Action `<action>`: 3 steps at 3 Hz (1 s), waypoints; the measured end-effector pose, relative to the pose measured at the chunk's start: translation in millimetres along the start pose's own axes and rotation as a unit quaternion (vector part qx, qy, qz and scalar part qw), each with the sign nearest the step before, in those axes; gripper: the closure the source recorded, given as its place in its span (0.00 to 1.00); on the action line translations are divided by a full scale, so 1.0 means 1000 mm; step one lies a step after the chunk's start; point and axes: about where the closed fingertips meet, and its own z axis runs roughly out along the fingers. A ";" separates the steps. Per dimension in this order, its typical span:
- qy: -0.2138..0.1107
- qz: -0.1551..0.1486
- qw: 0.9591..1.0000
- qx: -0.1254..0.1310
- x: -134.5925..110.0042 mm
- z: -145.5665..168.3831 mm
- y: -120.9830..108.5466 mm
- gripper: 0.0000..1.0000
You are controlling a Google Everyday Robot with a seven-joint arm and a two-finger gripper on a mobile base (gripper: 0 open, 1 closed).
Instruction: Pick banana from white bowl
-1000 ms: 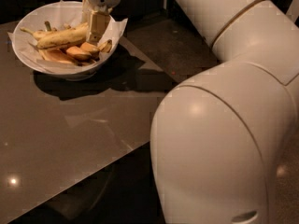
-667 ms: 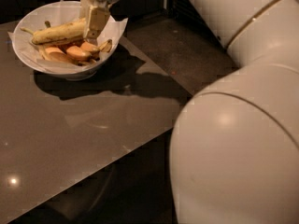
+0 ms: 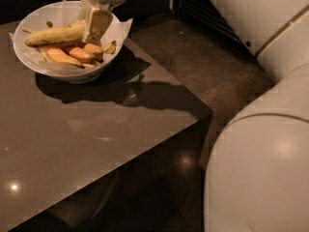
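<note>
The white bowl, lined with crinkled white paper, stands at the far left corner of the table. The banana, long and yellow with brown speckles, lies across the top of the fruit in it, pointing left. My gripper reaches down from above into the right side of the bowl. It is shut on the banana's right end, with one pale finger in front of that end and the other hidden behind it.
Smaller orange-brown bananas lie in the bowl under the long one. The glossy brown table ends in a corner at the right, with dark floor beyond. My arm's bulky white body fills the right.
The banana has shifted left within the bowl, its left tip nearer the rim, with the gripper still at its right end. My arm's white body has swung to the right.
</note>
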 end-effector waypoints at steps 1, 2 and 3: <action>-0.009 -0.008 1.000 0.000 -0.013 -0.007 0.014 1.00; -0.029 0.002 1.000 0.011 -0.038 -0.022 0.043 1.00; -0.049 0.019 0.999 0.016 -0.059 -0.026 0.078 1.00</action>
